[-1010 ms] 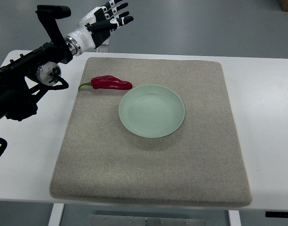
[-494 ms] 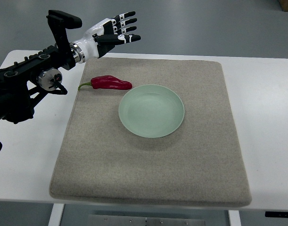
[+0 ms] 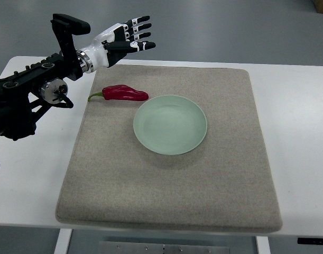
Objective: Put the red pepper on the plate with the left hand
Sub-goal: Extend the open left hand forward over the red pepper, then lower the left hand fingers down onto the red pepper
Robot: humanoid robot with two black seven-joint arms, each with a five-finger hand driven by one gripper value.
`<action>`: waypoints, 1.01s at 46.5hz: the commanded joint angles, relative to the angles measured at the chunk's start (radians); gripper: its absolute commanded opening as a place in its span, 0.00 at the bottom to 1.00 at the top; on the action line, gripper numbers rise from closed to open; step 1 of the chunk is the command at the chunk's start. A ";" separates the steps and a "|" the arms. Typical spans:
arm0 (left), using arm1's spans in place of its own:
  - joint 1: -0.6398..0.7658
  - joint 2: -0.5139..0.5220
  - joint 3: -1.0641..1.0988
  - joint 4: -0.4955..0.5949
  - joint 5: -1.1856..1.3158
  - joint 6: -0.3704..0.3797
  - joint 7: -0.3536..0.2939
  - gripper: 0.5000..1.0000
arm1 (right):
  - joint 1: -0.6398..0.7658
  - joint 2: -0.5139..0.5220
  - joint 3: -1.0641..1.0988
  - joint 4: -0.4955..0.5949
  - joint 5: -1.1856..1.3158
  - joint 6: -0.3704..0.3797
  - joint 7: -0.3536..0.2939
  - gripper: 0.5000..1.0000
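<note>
A red pepper (image 3: 123,93) with a green stem lies on the grey mat (image 3: 172,185), just left of and touching the rim of a pale green plate (image 3: 170,124). The plate holds nothing. My left hand (image 3: 130,38) is raised above the mat's far left edge, beyond the pepper and apart from it. Its fingers are spread and hold nothing. The right arm does not show.
The mat covers most of a white table (image 3: 298,132). The black left arm (image 3: 29,92) stretches over the table's left side. Grey floor lies beyond the table's far edge.
The left hand swung right and nearer to the mat's far edge, and sank slightly. Its fingers stay spread. The pepper and plate have not moved.
</note>
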 commanded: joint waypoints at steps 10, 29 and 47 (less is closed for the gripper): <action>-0.083 0.095 0.101 -0.009 0.233 -0.017 0.002 0.98 | 0.000 0.000 0.000 0.000 0.000 0.000 0.000 0.86; -0.129 0.184 0.108 -0.058 0.783 -0.117 -0.001 0.98 | 0.000 0.000 0.000 0.000 0.000 0.000 0.000 0.86; -0.153 0.182 0.143 -0.057 1.103 -0.108 -0.020 0.96 | 0.000 0.000 0.001 0.000 0.000 0.000 0.000 0.86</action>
